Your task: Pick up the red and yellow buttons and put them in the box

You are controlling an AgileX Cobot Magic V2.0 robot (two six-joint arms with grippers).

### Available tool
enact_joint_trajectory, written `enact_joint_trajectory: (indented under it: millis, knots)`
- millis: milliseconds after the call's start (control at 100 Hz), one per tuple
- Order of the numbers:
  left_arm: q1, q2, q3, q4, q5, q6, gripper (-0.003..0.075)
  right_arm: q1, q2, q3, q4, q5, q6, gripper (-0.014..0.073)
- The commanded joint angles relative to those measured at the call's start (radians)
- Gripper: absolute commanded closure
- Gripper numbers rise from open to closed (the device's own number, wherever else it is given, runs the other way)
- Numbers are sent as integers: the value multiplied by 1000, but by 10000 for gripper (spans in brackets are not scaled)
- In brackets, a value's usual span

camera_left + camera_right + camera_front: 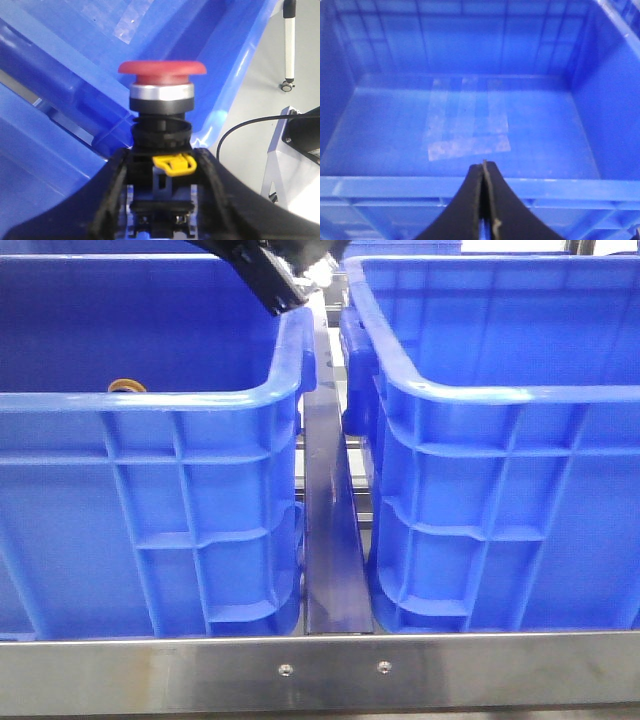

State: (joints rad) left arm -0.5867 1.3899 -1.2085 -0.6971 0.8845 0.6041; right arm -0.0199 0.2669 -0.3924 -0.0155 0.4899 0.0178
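The left hand is clamped on the dark, blocky plastic body of the red mushroom-head push button; its two black fingers press either side. The button stands upright in the grip, a smooth matte red cap over a bright silver collar, with a small yellow clip on the body. It hangs above the thick rolled rim of a deep blue plastic crate, near a corner, with open floor beyond. The right hand has its black fingers pressed together with nothing between them, poised over the near rim of the right-hand blue crate, whose smooth floor carries pale tape patches. A steel rail separates the two ribbed crates.
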Motion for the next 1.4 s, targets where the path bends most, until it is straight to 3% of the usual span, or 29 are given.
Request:
enact_joint_trajectory:
  millis: [0, 110, 200, 270, 430, 510, 670, 820, 1000, 1140, 1390]
  knots:
    - [-8, -36, -27, -54, -37, 2, 701, 1, 109, -101, -2, -12, 3, 664]
    - [-8, -36, -27, -54, -37, 2, 701, 1, 217, -192, 5, 28, 3, 656]
    - [-8, -36, -27, -54, -37, 2, 701, 1, 310, -267, 6, 58, 3, 589]
    - [-8, -36, -27, -54, -37, 2, 701, 1, 377, -320, 6, 88, 3, 474]
    - [-8, -36, -27, -54, -37, 2, 701, 1, 505, -426, 61, 153, 3, 79]
    - [-8, -36, -27, -54, -37, 2, 701, 1, 546, -459, 157, 161, 3, -3]
    - [-8, -36, -27, -54, -37, 2, 701, 1, 599, -503, 491, 149, -29, -4]
    - [-8, -36, -27, -54, -37, 2, 701, 29, 652, -506, 896, 190, -284, -4]
    - [-8, -36, -27, -54, -37, 2, 701, 80, 765, -506, 1292, 342, -476, -4]
    - [-8, -36, -27, -54, -37, 2, 701, 129, 852, -506, 1436, 372, -564, -4]
    - [-8, -36, -27, -54, -37, 2, 701, 225, 955, -526, 1465, 368, -604, -4]
